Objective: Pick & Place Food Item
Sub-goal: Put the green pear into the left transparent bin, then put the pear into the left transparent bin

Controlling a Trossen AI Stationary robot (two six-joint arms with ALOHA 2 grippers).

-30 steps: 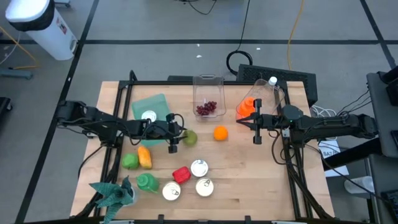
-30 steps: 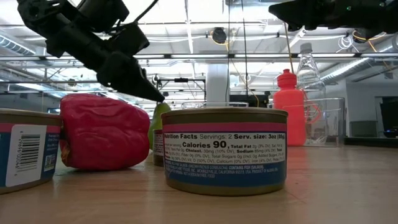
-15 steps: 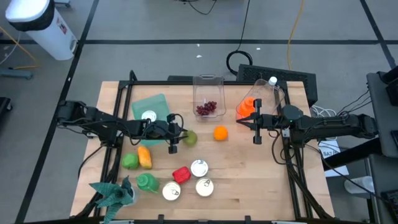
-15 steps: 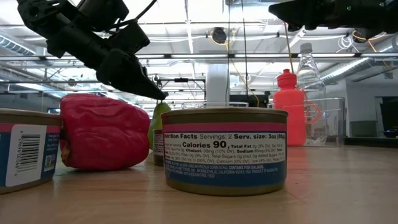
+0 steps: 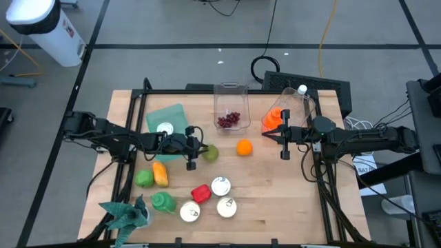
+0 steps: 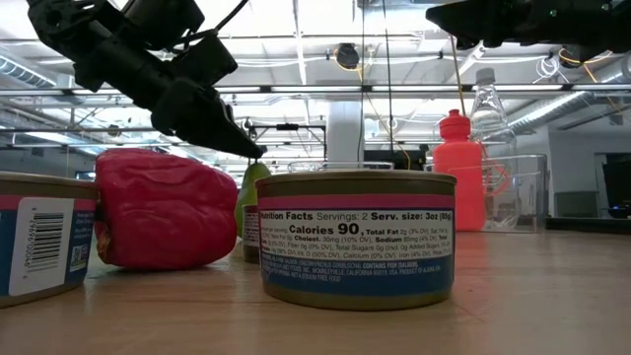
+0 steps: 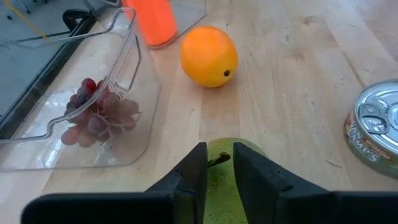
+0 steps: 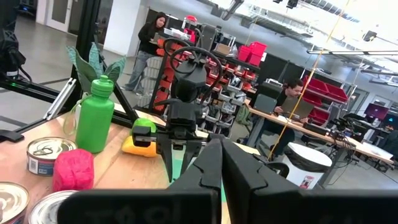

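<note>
A green pear (image 5: 211,153) stands on the wooden table (image 5: 289,200) left of an orange (image 5: 244,147); in the low view the pear (image 6: 246,193) shows behind a can. My left gripper (image 7: 219,149) reaches in from the table's left, slanting down, with its fingers a narrow gap apart on either side of the pear's stem (image 7: 217,160). My right gripper (image 5: 267,136) hangs shut and empty above the table's right half, pointing left; the right wrist view shows its fingers (image 8: 211,163) together. My left gripper has the pear's stem (image 7: 217,160) between its two fingers, which come slanting down from the table's left. Whether the fingers touch the stem I cannot tell. The pear stands upright on the table.
A clear container (image 5: 231,103) with grapes (image 5: 229,121) stands behind the pear. An orange bottle (image 5: 273,118) and a clear bottle (image 5: 300,96) stand far right. Near the front are three cans (image 5: 220,184), a red pepper (image 5: 200,193), a green bottle (image 5: 163,201) and other toy food (image 5: 160,173).
My left gripper's fingers have drawn closer together around the pear's stem, while the arm has stayed in place. The pear has not moved.
</note>
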